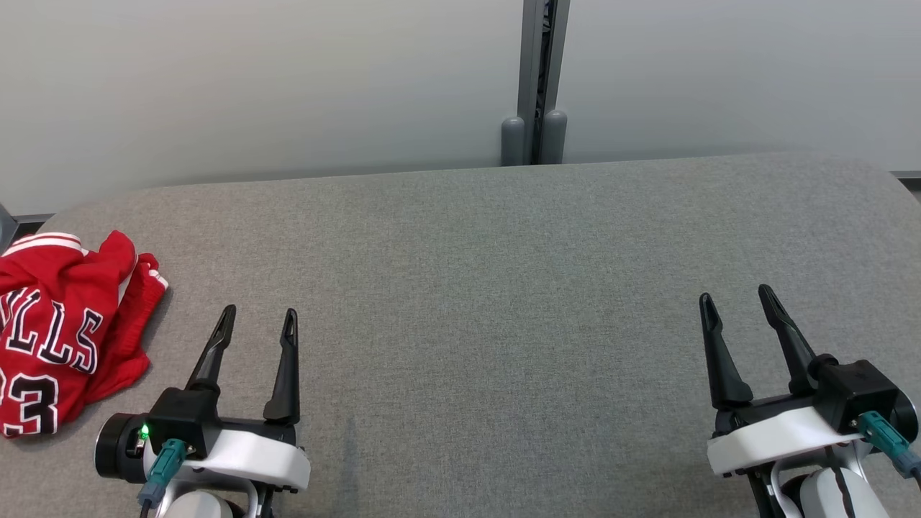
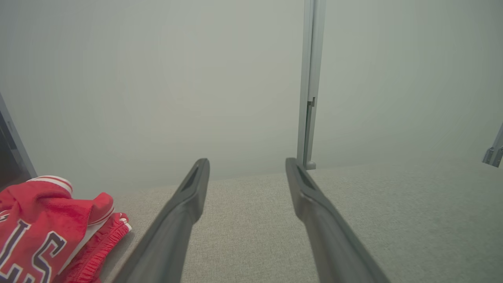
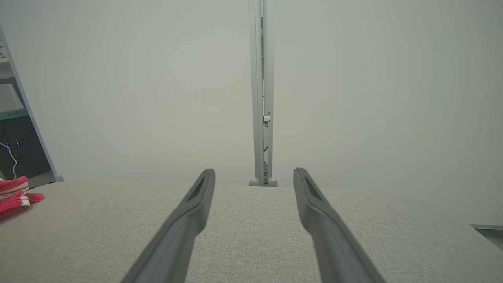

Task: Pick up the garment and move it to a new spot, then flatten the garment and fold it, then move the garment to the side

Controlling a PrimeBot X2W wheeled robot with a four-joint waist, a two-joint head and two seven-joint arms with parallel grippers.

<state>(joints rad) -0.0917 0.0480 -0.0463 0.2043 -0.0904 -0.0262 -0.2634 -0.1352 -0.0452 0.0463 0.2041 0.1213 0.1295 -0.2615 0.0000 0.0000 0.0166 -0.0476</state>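
The garment is a crumpled red jersey with white and dark lettering, lying at the far left of the grey table. It also appears at the lower left of the left wrist view as the garment and as a small red patch, the garment, at the left edge of the right wrist view. My left gripper stands open just right of it, apart from the cloth, fingers empty. Far to the right, my right gripper is open over bare table with nothing between its fingers.
The grey fabric-covered table spans the view, its far edge against a pale wall. A grey vertical post rises behind the middle of that edge. A dark rack stands beyond the table's left end.
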